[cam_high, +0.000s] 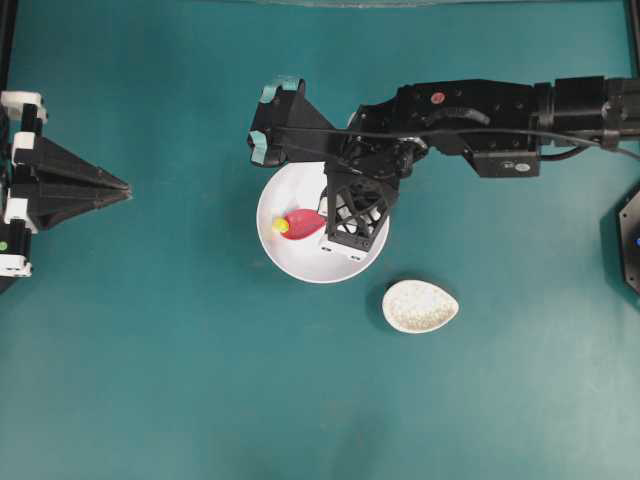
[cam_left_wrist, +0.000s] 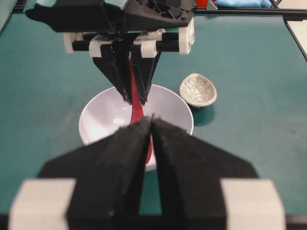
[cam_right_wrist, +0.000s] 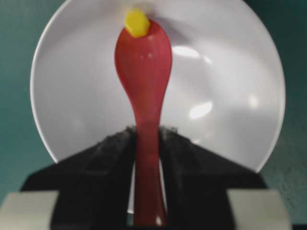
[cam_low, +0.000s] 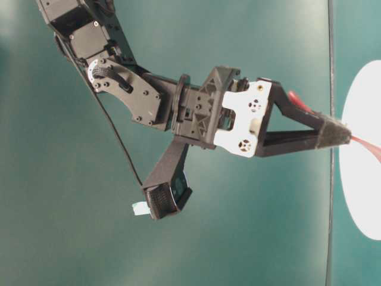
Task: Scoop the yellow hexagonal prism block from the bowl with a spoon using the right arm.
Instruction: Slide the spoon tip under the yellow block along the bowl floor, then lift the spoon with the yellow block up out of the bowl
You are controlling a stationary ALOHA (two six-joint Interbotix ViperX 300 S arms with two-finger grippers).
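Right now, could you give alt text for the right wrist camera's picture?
A black gripper holds a pink spoon by its handle over a white bowl. A small yellow block sits at the tip of the spoon's scoop.

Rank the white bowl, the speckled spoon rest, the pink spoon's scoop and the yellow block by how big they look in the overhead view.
1. white bowl
2. speckled spoon rest
3. pink spoon's scoop, partly hidden by the arm, so less sure
4. yellow block
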